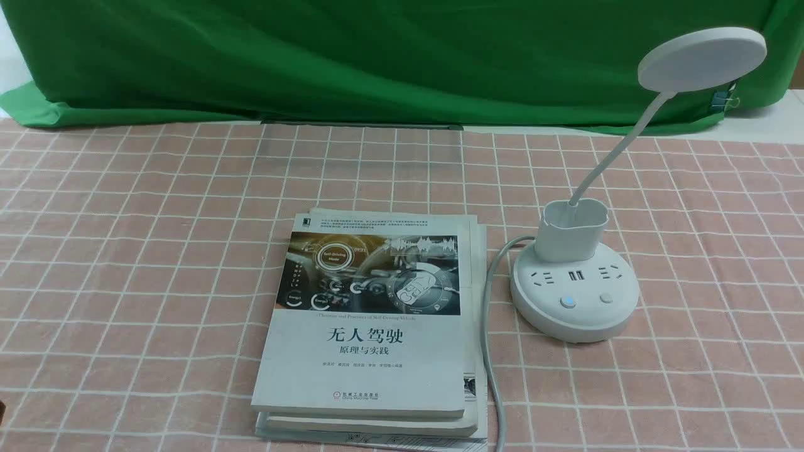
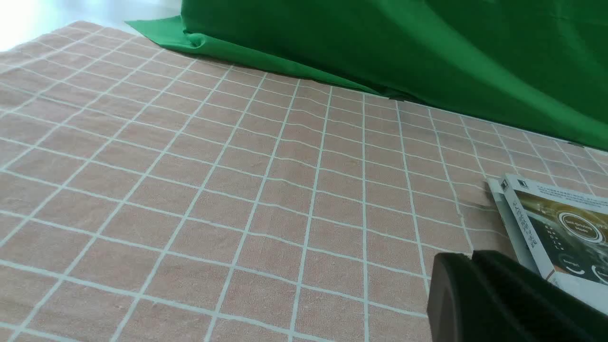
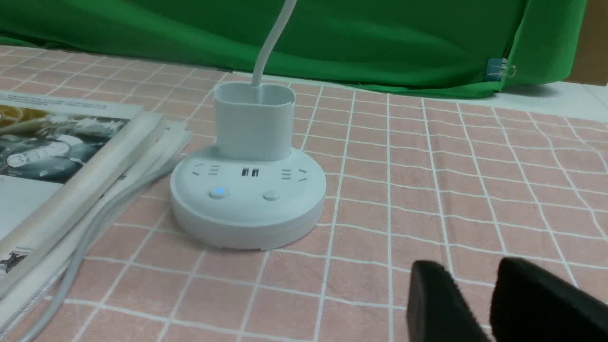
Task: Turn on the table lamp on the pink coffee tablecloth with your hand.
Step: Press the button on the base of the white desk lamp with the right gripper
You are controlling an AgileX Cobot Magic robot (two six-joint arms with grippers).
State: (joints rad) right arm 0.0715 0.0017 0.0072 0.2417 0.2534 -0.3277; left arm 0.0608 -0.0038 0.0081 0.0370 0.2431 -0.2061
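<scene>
The left gripper (image 2: 472, 256) is seen held low, its black fingers (image 2: 513, 294) pressed together along a thin seam. The right gripper (image 3: 475, 275) is likewise held low, its two fingers (image 3: 437, 299) parted by a narrow gap.

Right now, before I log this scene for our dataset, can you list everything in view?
table lamp: one, white, right of the books, one button glowing blue
power cord: one, pale grey, between books and lamp
books: one stack, white covers, centre of cloth
pink tablecloth: one, white-gridded, covering the table
backdrop cloth: one, green, at the back
binder clip: one, blue, on the backdrop's right edge
left claw: one, black, shut, left of the books
right claw: one, black, open, near the lamp base
</scene>
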